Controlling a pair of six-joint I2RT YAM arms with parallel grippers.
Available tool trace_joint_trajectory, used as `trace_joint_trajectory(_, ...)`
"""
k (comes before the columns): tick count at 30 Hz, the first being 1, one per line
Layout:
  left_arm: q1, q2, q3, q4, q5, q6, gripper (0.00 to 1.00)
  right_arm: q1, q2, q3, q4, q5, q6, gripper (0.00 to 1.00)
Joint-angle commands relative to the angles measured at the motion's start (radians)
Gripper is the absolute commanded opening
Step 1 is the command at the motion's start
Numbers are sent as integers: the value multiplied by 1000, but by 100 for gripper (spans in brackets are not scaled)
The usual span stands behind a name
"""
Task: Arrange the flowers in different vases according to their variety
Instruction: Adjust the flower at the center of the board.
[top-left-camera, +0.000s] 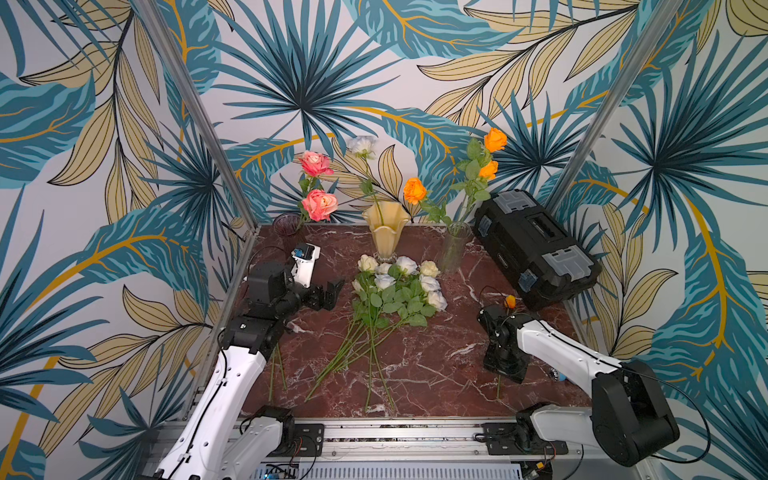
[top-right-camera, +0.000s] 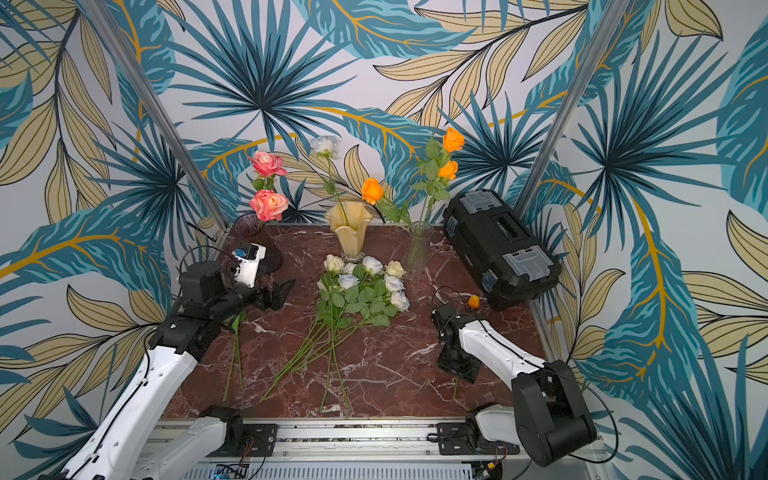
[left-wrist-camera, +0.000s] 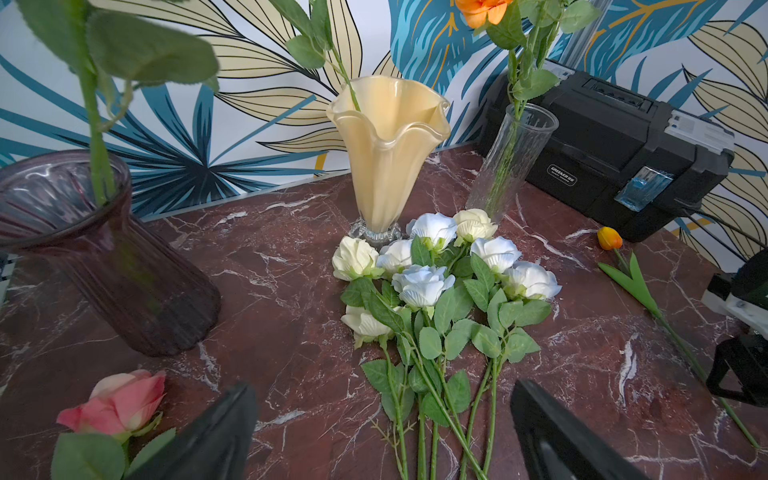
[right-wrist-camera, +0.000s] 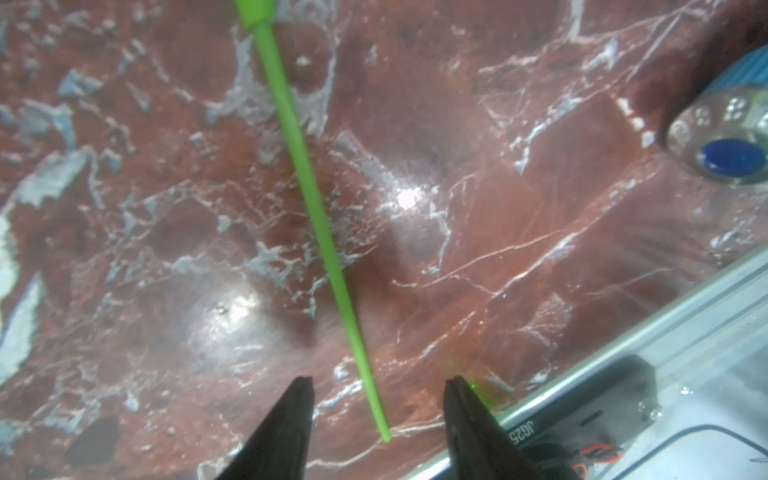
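Nearest, on the right: right gripper (right-wrist-camera: 380, 380), low over the red marble table (top-left-camera: 436, 374). Stands with jaws apart, one at each side of the thin stem end of the orange tulip (left-wrist-camera: 609, 238); grips nothing.

Further, on the left: left gripper (left-wrist-camera: 382, 386), jaws wide apart and empty, well above a lying pink bud (left-wrist-camera: 120, 401).

In the middle: white roses (top-left-camera: 399, 282), lying loose in a bunch.

At the back, in a row: purple vase (top-left-camera: 286, 228) with two pink roses (top-left-camera: 319, 205), cream vase (top-left-camera: 384, 237) with one pale rose (top-left-camera: 361, 145), clear vase (top-left-camera: 455, 245) with orange roses (top-left-camera: 495, 139). To the right of these, black toolbox (top-left-camera: 536, 245).
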Motion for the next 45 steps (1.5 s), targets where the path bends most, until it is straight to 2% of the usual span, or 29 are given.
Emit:
trace_joint_trajectory(1,-4,-17,-26,7,1,12,100,17,35,-11,87,11,59,63)
trace_joint_trajectory(8,-4,-25,-10,-22,-10,31,100,55,34,-33,218,51,103,67)
trace_joint_trajectory(13,-5,-16,-10,-15,-8,31,100,61,60,-11,253,57,95,69)
trace_joint_trajectory(20,-4,-11,-6,-10,-8,36,100,71,89,14,260,52,109,76)
trace_joint_trajectory(24,-4,-16,-2,-22,-9,39,100,74,39,19,167,125,156,78)
trace_joint_trajectory(28,-4,-22,-4,-27,-13,42,100,73,-40,-46,127,156,264,85)
trace_joint_trajectory(30,-4,-24,-8,-27,-14,42,100,81,-38,-77,151,145,321,88)
trace_joint_trajectory(40,-5,-24,-2,-27,-26,48,100,100,44,-21,201,165,325,90)
trace_joint_trajectory(43,-5,-25,-5,-27,-26,51,100,108,57,-8,196,145,350,99)
trace_joint_trajectory(45,-4,-27,-5,-32,-26,53,100,138,42,-18,189,157,430,100)
